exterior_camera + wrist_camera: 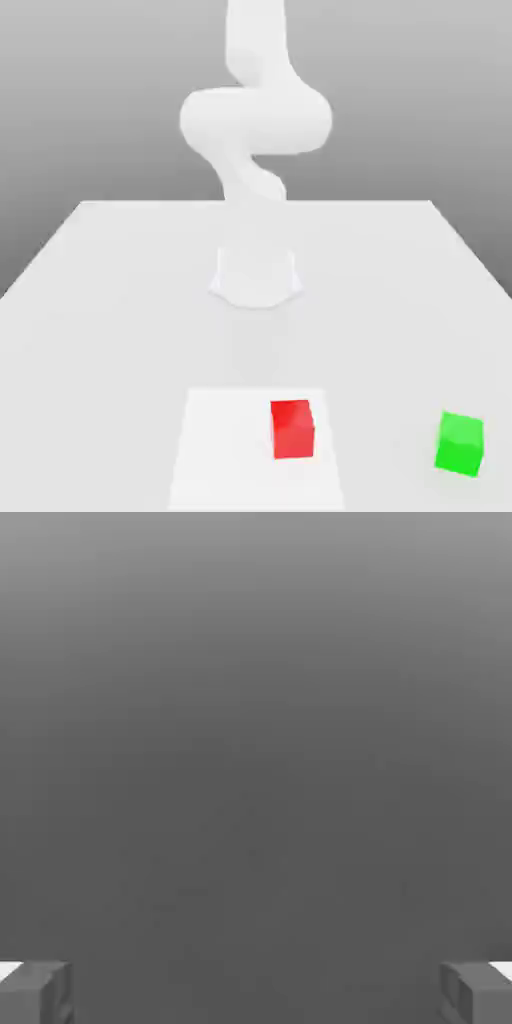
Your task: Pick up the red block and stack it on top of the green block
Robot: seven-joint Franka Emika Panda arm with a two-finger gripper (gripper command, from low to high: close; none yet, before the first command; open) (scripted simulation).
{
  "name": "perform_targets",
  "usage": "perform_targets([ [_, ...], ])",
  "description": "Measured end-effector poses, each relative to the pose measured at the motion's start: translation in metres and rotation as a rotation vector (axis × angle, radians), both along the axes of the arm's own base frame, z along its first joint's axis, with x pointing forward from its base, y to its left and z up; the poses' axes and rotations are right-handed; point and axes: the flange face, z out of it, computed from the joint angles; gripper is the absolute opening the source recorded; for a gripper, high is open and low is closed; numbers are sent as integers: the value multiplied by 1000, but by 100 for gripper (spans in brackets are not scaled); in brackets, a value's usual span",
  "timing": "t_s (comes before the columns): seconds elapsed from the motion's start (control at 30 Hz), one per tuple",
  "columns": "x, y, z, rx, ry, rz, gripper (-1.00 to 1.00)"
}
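The red block [292, 428] rests on the white table [110, 290] near its front edge, on a paler square patch [225, 450]. The green block [460, 442] sits on the table apart from the red one, toward the exterior view's right and at about the same depth. In the hand view my gripper [256, 994] is open, its two grey fingertips [36, 994] spread wide with nothing between them and only plain grey background beyond. Neither block is near the fingers.
The white arm [255, 120] rises from its round base [256, 275] at the middle of the table and bends up to the top edge of the exterior view. The table's side edges run toward the front corners.
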Motion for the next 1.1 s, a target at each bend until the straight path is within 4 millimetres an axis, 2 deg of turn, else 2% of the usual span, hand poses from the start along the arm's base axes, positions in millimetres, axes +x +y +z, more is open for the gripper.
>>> perform_targets([
  [0.07,25,5,-45,-1,73,8,0],
  [0.17,52,11,-111,-4,176,20,0],
  [0.33,73,22,-223,-12,346,39,0],
  [0.5,65,32,-334,-21,515,58,0],
  [0.67,31,41,-434,-35,683,79,0],
  [0.87,23,41,-505,-36,715,80,0],
  [0.9,23,40,-514,-36,715,80,-100],
  [1.1,22,40,-518,-36,715,80,-100],
])
